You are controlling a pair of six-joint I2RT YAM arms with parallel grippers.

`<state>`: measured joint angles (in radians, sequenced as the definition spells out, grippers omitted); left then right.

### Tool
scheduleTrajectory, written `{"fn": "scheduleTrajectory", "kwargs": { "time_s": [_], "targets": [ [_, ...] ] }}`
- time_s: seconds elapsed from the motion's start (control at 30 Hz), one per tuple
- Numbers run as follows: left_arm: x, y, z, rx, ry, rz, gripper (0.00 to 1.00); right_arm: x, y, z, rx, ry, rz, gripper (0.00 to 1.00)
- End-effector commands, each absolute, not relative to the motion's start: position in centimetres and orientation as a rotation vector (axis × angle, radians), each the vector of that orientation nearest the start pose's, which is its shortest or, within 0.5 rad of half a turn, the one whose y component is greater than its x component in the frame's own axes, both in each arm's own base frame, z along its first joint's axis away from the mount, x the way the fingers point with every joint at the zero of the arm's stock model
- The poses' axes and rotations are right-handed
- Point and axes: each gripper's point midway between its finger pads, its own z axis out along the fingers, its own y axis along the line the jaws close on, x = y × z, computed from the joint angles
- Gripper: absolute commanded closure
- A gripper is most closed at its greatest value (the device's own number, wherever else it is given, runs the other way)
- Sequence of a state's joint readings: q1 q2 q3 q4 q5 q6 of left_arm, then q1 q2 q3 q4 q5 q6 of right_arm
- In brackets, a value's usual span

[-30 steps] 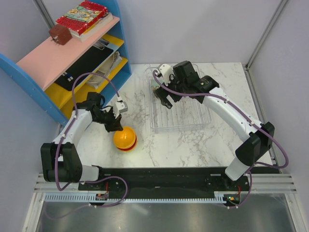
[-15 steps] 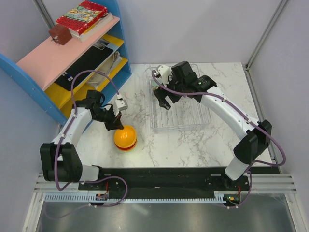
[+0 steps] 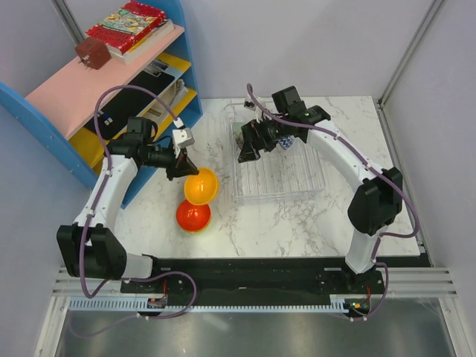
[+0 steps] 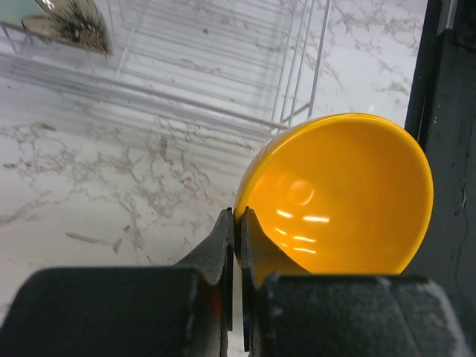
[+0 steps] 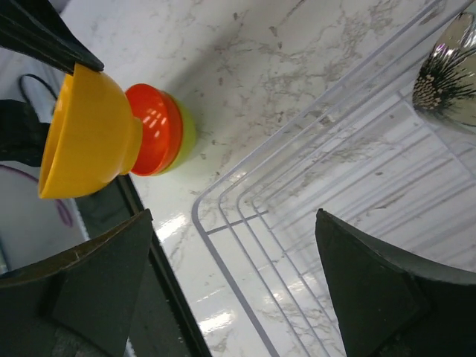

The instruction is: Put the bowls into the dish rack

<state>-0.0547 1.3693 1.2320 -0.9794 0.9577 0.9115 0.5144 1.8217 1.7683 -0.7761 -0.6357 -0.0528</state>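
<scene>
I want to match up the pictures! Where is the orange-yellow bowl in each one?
Top external: the orange-yellow bowl is left of middle, next to the red-orange bowl.
Left wrist: the bowl fills the right side, close up.
Right wrist: the bowl is at the far left, tipped sideways.
Shared landmark: the dish rack shows in all three.

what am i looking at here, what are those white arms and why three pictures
These are two robot arms bolted to a marble table. The wide picture comes from a fixed camera above; the other two come from cameras on each wrist, so you see that arm's own fingers. The left gripper is shut on the rim of an orange-yellow bowl, held tilted. A red-orange bowl sits nested in a yellow-green bowl on the table. The right gripper is open, holding nothing, over the clear dish rack, where a brown-patterned bowl already sits.
</scene>
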Motion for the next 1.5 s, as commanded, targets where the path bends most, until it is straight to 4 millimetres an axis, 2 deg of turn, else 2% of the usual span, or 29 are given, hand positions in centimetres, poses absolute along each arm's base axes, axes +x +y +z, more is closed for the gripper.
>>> {"fn": "scheduleTrajectory", "kwargs": {
  "time_s": [0.0, 0.03, 0.1, 0.17, 0.2, 0.23, 0.3, 0.43, 0.63, 0.87, 1.07, 1.23, 1.47],
  "targets": [
    [30.3, -16.9, 23.3, 1.223, 1.743, -0.878, 0.98, 33.2, 32.2, 25.6, -0.889, 2.154, 1.393, 0.02],
    [31.8, -17.1, 23.5, 1.205, 1.737, -0.829, 0.98, 33.0, 32.0, 25.9, -0.886, 2.136, 1.473, 0.02],
    [32.9, -18.0, 22.8, 1.204, 1.764, -0.821, 0.98, 33.1, 31.8, 26.2, -0.835, 2.128, 1.557, 0.02],
    [34.0, -18.8, 23.5, 1.214, 1.746, -0.808, 0.98, 32.7, 31.9, 26.4, -0.824, 2.092, 1.648, 0.02],
    [34.6, -19.0, 22.9, 1.207, 1.772, -0.81, 0.98, 32.5, 31.9, 26.7, -0.799, 2.102, 1.668, 0.02],
    [35.4, -19.2, 23.6, 1.205, 1.753, -0.792, 0.98, 32.3, 31.9, 26.6, -0.795, 2.103, 1.679, 0.02],
    [36.2, -19.6, 23.5, 1.191, 1.769, -0.773, 0.98, 32.1, 31.9, 26.2, -0.775, 2.113, 1.699, 0.02],
    [38.2, -20.2, 25.2, 1.159, 1.729, -0.691, 0.98, 32.1, 31.8, 24.8, -0.742, 2.142, 1.697, 0.02],
    [37.7, -21.4, 27.2, 1.161, 1.683, -0.689, 0.98, 32.4, 32.0, 24.7, -0.736, 2.137, 1.702, 0.02],
    [35.6, -22.8, 26.5, 1.205, 1.671, -0.736, 0.98, 32.5, 32.1, 25.4, -0.738, 2.108, 1.728, 0.02],
    [35.2, -23.0, 26.9, 1.207, 1.658, -0.738, 0.98, 32.6, 32.2, 24.7, -0.725, 2.123, 1.73, 0.03],
    [35.0, -23.0, 28.1, 1.197, 1.627, -0.727, 0.98, 32.3, 32.3, 24.7, -0.728, 2.115, 1.768, 0.02],
    [34.8, -23.1, 28.4, 1.188, 1.616, -0.743, 0.98, 31.7, 32.4, 25.5, -0.745, 2.071, 1.863, 0.03]
  ]
}}
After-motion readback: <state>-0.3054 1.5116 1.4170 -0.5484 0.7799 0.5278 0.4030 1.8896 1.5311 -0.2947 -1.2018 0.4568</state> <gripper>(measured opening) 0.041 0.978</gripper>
